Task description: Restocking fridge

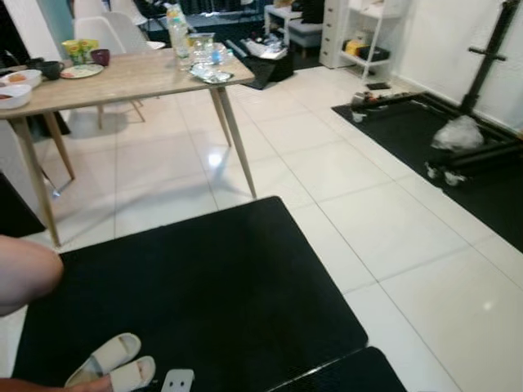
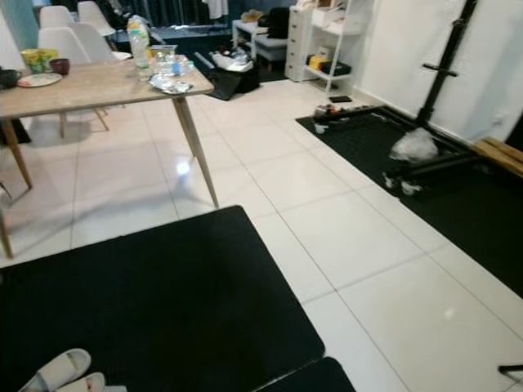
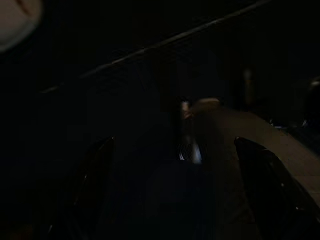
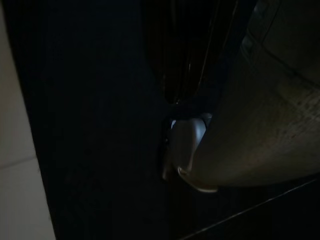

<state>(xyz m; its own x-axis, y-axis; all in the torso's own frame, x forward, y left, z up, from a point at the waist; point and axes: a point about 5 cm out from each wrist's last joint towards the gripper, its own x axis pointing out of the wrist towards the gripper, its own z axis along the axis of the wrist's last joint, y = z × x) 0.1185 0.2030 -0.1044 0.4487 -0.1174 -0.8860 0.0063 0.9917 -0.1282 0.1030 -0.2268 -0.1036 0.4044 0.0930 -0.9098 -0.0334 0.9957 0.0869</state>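
Bottles (image 1: 177,33) and clear packaging are seen at the near corner of a wooden table (image 1: 131,77), which stands on white tiled floor (image 1: 392,245) at the far left; a fridge cannot be made out. Cups (image 1: 100,56), a plate (image 1: 81,71) and bowls (image 1: 15,95) are set along the table's other end, and white chairs (image 2: 61,41) are placed behind it. Nearer, a black mat (image 1: 204,294) is laid over the tiles, with pale slippers (image 1: 110,365) resting on its near edge beside a person's bare limb (image 1: 24,273). Well to the right, a second dark mat (image 2: 425,171) carries a black stand and a crumpled white bag (image 2: 413,145). White shelving (image 2: 327,37) is seen at the back. In the dark left wrist view, the left gripper (image 3: 177,185) is shown with fingers spread apart. The right gripper's fingers cannot be told.
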